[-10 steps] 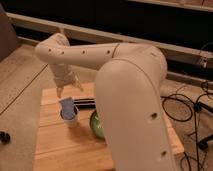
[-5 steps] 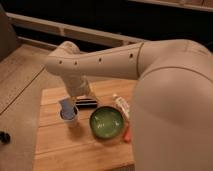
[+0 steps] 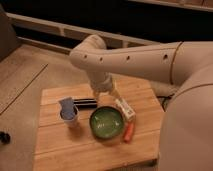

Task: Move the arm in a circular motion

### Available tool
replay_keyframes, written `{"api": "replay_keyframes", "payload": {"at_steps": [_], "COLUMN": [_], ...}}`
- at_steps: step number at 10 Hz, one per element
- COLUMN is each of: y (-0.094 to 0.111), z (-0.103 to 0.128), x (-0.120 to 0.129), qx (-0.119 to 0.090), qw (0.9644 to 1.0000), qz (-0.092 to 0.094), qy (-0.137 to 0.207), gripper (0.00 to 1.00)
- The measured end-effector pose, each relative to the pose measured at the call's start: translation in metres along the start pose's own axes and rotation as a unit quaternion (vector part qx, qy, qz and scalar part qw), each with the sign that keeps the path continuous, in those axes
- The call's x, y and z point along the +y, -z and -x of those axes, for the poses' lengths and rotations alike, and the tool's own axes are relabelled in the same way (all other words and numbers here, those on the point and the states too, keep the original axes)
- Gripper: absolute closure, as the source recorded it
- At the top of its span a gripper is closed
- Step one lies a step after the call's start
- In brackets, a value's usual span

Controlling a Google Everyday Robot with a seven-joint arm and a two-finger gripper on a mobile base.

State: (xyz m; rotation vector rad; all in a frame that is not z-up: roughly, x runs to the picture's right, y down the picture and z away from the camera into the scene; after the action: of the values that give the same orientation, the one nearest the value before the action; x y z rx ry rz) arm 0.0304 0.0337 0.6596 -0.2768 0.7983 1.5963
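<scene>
The arm (image 3: 135, 57) is cream-white, made of thick rounded tube segments with small dark holes. It reaches in from the right edge, bends at a bulbous joint (image 3: 90, 50) and drops to the gripper (image 3: 106, 91). The gripper hangs well above the wooden table (image 3: 60, 150), behind the green bowl (image 3: 106, 122) and beside the right end of a black bar (image 3: 84, 102). It holds nothing that I can see.
A white cup (image 3: 68, 112) stands at the table's left. A white packet (image 3: 125, 108) and an orange-red item (image 3: 129, 131) lie right of the bowl. The arm's large shoulder (image 3: 187, 130) covers the table's right side. Floor lies left; a dark wall runs behind.
The arm has swung right and drawn back. The gripper has moved from above the white cup to behind the green bowl, and more of the table shows.
</scene>
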Motion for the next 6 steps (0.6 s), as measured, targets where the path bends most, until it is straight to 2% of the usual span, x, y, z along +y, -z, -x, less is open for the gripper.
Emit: {"api": "replay_keyframes", "payload": {"at_steps": [2,3,4,5,6], "y": [0.001,0.000,-0.003,-0.007,-0.014], "z": [0.038,0.058,0.069,0.075,0.075], "x": [-0.004,0.016,0.040,0.063,0.094], "qx": [0.011,0.017,0.026,0.032,0.043], "qw": [0.9999,0.9992,0.9975,0.9954,0.9917], "qz": [-0.009,-0.016,-0.020,-0.021,-0.015], "qy": [0.006,0.033,0.062,0.088,0.120], "gripper": [0.35,0.35,0.35,0.35,0.35]}}
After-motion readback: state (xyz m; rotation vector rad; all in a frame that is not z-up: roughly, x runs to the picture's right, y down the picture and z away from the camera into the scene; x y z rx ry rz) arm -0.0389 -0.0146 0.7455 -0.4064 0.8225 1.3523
